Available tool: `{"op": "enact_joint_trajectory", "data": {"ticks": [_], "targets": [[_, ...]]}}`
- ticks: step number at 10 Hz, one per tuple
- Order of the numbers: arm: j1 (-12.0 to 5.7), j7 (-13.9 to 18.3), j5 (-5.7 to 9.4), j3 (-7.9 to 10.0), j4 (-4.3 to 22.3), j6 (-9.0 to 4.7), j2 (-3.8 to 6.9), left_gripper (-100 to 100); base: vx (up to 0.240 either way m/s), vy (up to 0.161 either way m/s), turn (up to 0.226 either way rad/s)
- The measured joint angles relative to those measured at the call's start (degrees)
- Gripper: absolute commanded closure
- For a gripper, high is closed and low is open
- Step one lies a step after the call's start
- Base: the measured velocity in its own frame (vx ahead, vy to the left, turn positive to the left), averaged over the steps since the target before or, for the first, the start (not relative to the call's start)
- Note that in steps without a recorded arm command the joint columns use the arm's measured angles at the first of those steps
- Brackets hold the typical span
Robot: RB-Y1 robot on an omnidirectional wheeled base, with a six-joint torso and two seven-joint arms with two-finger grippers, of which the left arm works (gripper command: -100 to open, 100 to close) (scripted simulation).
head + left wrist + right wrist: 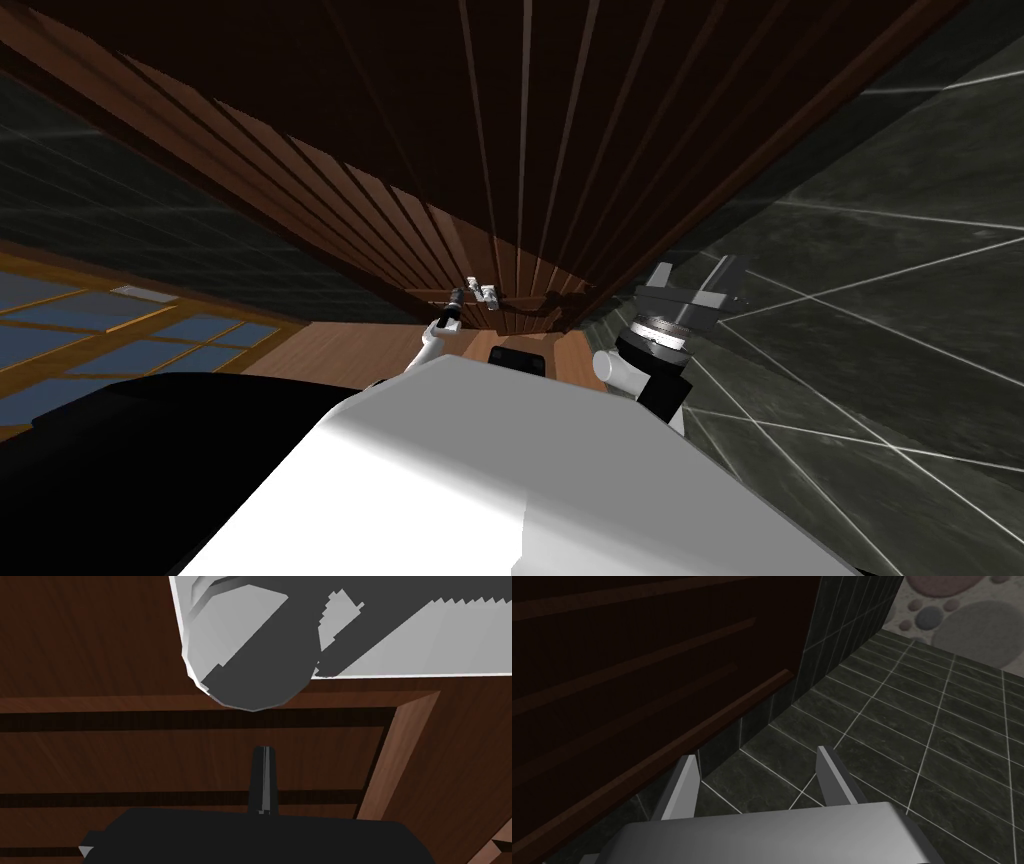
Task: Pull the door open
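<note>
pointing at the pale door handle point(250, 641), left end effector point(262, 752) clenched empty (right end effector point(756, 754) spread).

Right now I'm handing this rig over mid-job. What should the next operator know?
Left gripper: fingers shut together and holding nothing. The light grey lever handle of the dark brown slatted wooden door is close ahead of its tips.
Right gripper: open and idle over the dark tiled floor beside the door.
Done: the left arm is at the handle.
Left: grip or hook the handle, then pull. The door shows no sign of being open yet.
</note>
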Motion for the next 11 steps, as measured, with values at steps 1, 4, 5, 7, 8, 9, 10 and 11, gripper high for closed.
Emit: {"op": "enact_joint_trajectory", "data": {"ticks": [1,4,5,7,8,9,10,11], "targets": [[0.94,0.28,0.19,0.86,0.26,-0.16,1.02,-100,-0.207,-0.007,0.038],[2.27,0.64,0.32,0.60,-0.39,-0.40,1.07,-100,-0.191,-0.072,0.018],[2.60,0.82,0.37,0.37,-0.64,-0.50,1.09,-100,-0.197,-0.018,0.004],[3.31,1.06,0.36,-0.34,-1.73,-0.64,0.76,-100,-0.164,-0.057,-0.106],[3.21,0.99,0.19,-1.19,-3.35,-0.19,-0.03,-100,-0.038,-0.158,-0.186],[2.40,1.18,0.14,-2.11,-2.92,-0.75,-0.19,-100,-0.007,-0.075,-0.018],[2.30,1.25,0.14,-2.23,-2.80,-0.98,-0.21,-100,-0.078,0.048,0.203],[2.66,1.35,0.33,-1.36,-2.02,-1.10,0.53,-100,-0.095,0.105,0.195]]}}
